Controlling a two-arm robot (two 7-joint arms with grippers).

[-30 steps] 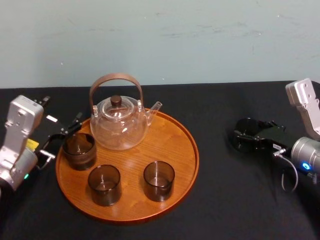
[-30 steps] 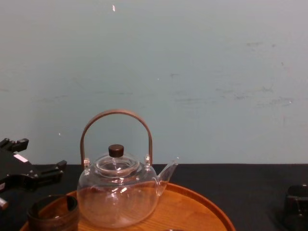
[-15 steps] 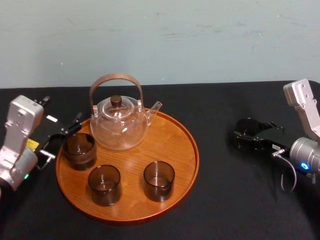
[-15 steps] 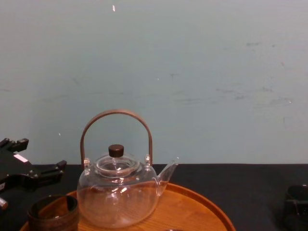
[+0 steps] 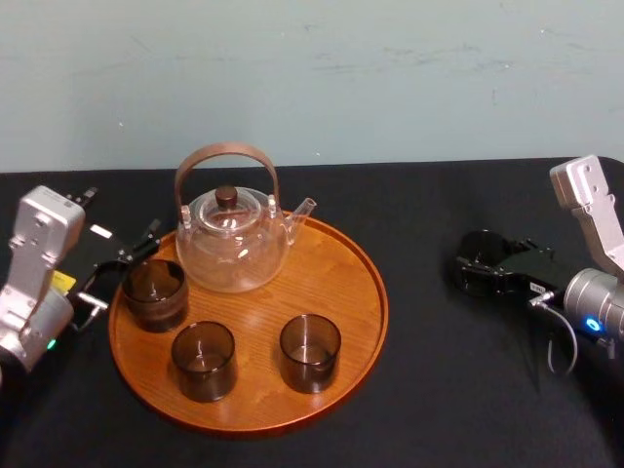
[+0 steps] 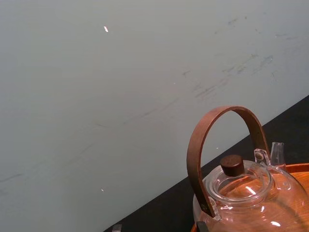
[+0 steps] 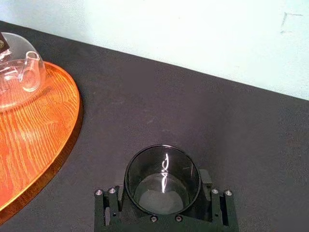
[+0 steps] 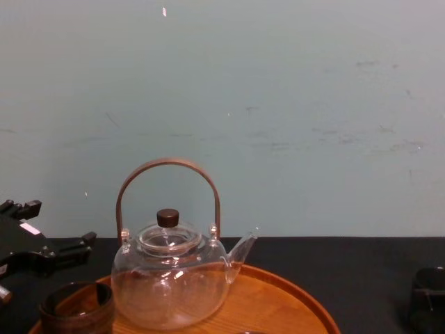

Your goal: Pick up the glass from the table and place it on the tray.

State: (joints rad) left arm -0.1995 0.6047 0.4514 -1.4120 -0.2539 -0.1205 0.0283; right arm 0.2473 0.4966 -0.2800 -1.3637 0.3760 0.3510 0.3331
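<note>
Black cloth point(image 5: 419, 390) is spread over the table. The tray point(image 5: 341, 263), round and of orange-brown wood with a low rim, is seen on it left of centre in the head view. A clear glass teapot point(image 5: 232, 244) with a curved brown handle is stood on the far part of the tray. Three dark glasses are set upright on the tray. The first point(image 5: 154, 292) is placed at its left edge, just beside the teapot. A second point(image 5: 204, 361) and a third point(image 5: 310, 353) are placed side by side nearer the robot.

The glass point(image 7: 162, 176) of the task is located on the right of the table, well apart from the tray, upright with its mouth upward. It is enclosed by the right gripper point(image 5: 480, 265), whose fingers point(image 7: 110, 205) are pressed against its wall from both sides. Whether its base is touching the cloth cannot be told.

The left gripper point(image 5: 122, 268) is positioned just beside the tray's left rim, near the leftmost glass. Its fingers are spread apart and nothing is gripped between them.
</note>
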